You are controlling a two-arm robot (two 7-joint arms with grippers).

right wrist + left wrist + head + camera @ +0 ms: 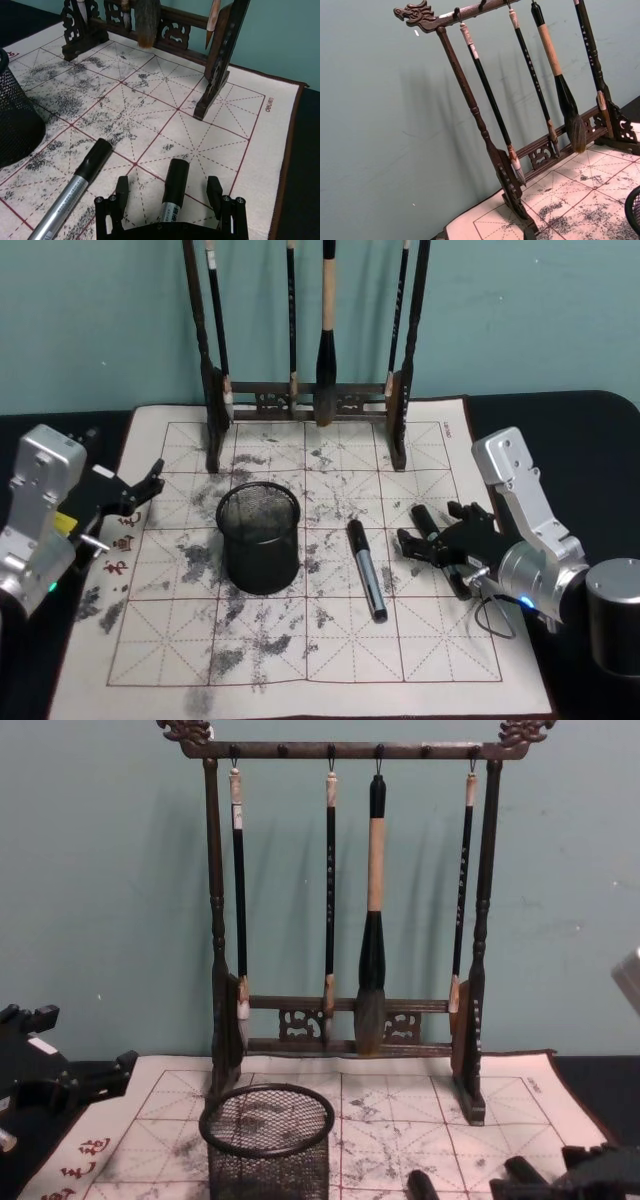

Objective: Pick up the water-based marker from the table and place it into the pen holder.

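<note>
Down on the right side of the mat (450, 640), right gripper (430, 530) set low, straddling a marker (176, 180). Fingers (122, 189) spread wide, one on each side of the barrel, with bare mat showing in both gaps, so nothing clamped yet. Marker flat on the mat, black cap end pointing toward the rack (213, 920).

Just beside it, toward the middle of the mat, a second marker (366, 570): silver barrel, black cap, also lying flat, cap end toward the rack. Outside the fingers and not touching the first marker. Placed between the right gripper and the holder (258, 550), apart from both.

Holder upright on the mat, left of centre, near the front of the rack but clear of its feet. Black mesh wall, thick round rim, mouth open upward. Neither marker in contact with it.

Rack at the far edge of the mat against the teal wall, four brushes (372, 900) hanging from its top bar — the thickest third from the left. Mat stained grey, ruled in red, with red characters near its left border. Dark table (590, 440) showing around the mat.

Left gripper (150, 483) parked at the left edge of the mat, well apart from the holder and both markers.
</note>
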